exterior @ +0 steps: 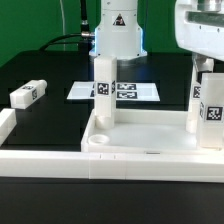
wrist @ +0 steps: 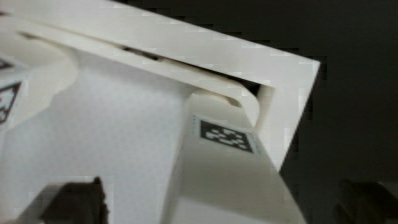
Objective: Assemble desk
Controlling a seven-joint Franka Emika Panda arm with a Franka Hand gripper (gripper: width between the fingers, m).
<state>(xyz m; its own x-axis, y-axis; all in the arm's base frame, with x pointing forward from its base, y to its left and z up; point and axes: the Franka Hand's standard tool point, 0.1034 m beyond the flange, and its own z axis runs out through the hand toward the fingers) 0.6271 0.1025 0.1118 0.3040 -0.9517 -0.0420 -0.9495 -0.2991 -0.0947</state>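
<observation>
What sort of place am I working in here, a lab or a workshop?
Likely a robotics lab bench: black table, green backdrop, a marker board lying flat, and a white tabletop whose legs bear tags.

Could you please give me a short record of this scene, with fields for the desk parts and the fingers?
tabletop: white tray on the black table
left upright leg: standing in the tabletop's corner, exterior view's left
right upright leg: standing at exterior view's right
loose leg: lying on the table, apart from the tabletop
fingers: open, clear of the leg
marker board: flat behind the tabletop
</observation>
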